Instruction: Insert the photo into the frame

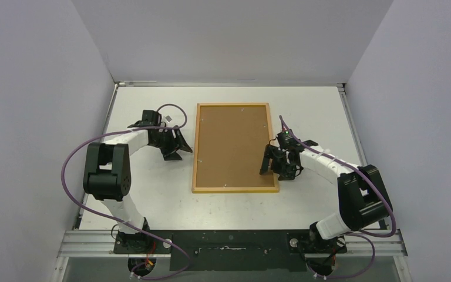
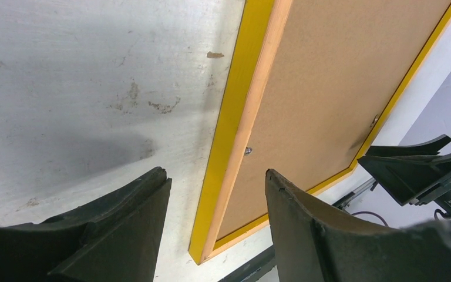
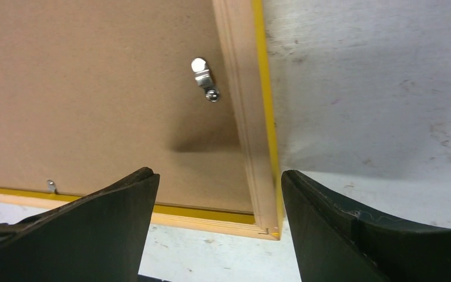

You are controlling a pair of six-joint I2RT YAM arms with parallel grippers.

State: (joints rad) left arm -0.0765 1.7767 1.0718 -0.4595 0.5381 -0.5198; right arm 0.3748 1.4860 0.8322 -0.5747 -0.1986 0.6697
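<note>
Since the white table (image 1: 235, 205) sits inside pale grey walls (image 1: 35, 88) on three sides, nothing but the rig and the work lies in the cell. The wrist views show scuffs and brown stains on the tabletop.

Frame (image 1: 195, 147) lies flat, back up, between the two claws. A brown board (image 1: 233, 147) fills its opening. A metal turn clip (image 3: 202, 76) sits on the board just ahead of the right claw, beside the wooden rail. Photo not visible in any view; cannot tell whether it lies under the board.

Left arm: elbow bent, forearm reaching inward, wrist pitched down. Left claw (image 1: 182, 150) is spread wide and holds nothing. Its fingers (image 2: 129, 217) are both over bare table, just outside the frame's long rail.

Right arm: mirror pose, forearm angled inward. Right claw (image 1: 268, 158) is also spread wide and empty. It straddles the opposite long rail, and the frame's near corner lies in the gap between its fingers (image 3: 111, 223).

Cannot tell whether any fingertip touches the frame or the table.
</note>
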